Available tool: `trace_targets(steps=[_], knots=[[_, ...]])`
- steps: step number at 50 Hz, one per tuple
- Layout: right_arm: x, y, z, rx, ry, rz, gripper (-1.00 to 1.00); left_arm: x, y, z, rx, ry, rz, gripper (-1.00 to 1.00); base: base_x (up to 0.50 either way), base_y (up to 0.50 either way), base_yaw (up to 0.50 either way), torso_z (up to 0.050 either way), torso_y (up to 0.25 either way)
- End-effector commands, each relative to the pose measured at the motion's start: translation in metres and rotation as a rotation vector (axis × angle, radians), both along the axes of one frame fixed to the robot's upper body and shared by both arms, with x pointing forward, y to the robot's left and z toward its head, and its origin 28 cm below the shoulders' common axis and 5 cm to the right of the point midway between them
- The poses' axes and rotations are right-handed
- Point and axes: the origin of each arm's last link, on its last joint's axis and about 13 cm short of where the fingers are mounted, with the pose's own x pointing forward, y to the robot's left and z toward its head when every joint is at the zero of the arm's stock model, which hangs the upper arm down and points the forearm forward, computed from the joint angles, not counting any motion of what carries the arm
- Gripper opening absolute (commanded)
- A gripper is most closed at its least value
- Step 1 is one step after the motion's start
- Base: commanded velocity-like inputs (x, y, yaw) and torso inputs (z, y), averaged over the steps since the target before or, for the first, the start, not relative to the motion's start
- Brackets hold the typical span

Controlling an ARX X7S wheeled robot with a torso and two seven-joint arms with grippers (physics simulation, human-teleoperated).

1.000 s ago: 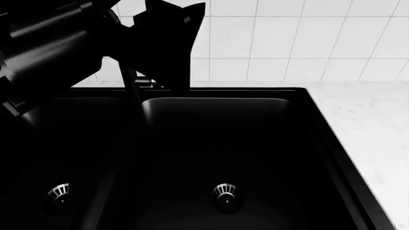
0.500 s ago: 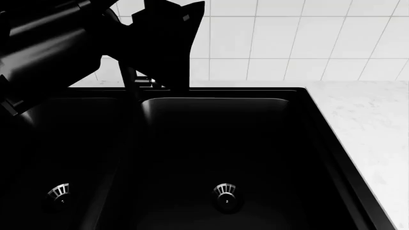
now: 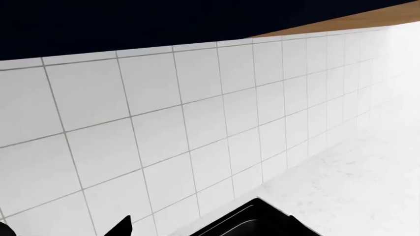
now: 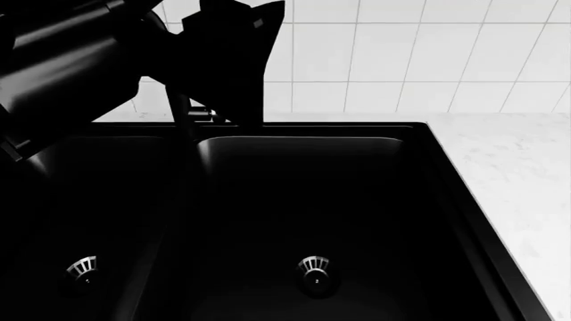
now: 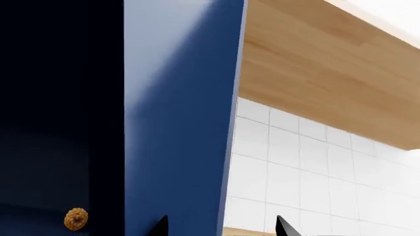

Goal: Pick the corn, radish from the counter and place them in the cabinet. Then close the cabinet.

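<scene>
Counter (image 4: 522,180) edge by sink (image 4: 312,200), left hand (image 4: 227,60) raised

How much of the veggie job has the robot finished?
Probably most. A bumpy yellow-orange end, likely the corn, sits in the dark cabinet; the radish is not in view. The right end effector and the left end effector are open and empty. The blue cabinet door looks open, so closing it seems left.
</scene>
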Motion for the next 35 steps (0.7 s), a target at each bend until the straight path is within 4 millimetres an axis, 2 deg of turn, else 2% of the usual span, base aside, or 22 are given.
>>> trace_targets(steps=[1,9,26,35], knots=[[0.007,0.048,0.031,-0.454,0.076,0.355,1.00,0.000,0.000,0.000,-0.003,-0.001,0.002,1.00,0.00,0.01,0.01,0.013,0.016],[0.021,0.060,0.027,-0.514,0.145,0.361,1.00,0.001,0.001,0.000,-0.005,-0.003,0.003,1.00,0.00,0.01,0.01,0.005,0.014],[0.024,0.074,0.032,-0.634,0.173,0.394,1.00,0.002,0.001,0.001,-0.004,-0.007,0.001,1.00,0.00,0.01,0.01,0.004,0.010],[0.030,0.080,0.023,-0.680,0.246,0.396,1.00,-0.001,0.001,0.003,-0.006,-0.010,0.002,1.00,0.00,0.01,0.01,0.002,0.006]])
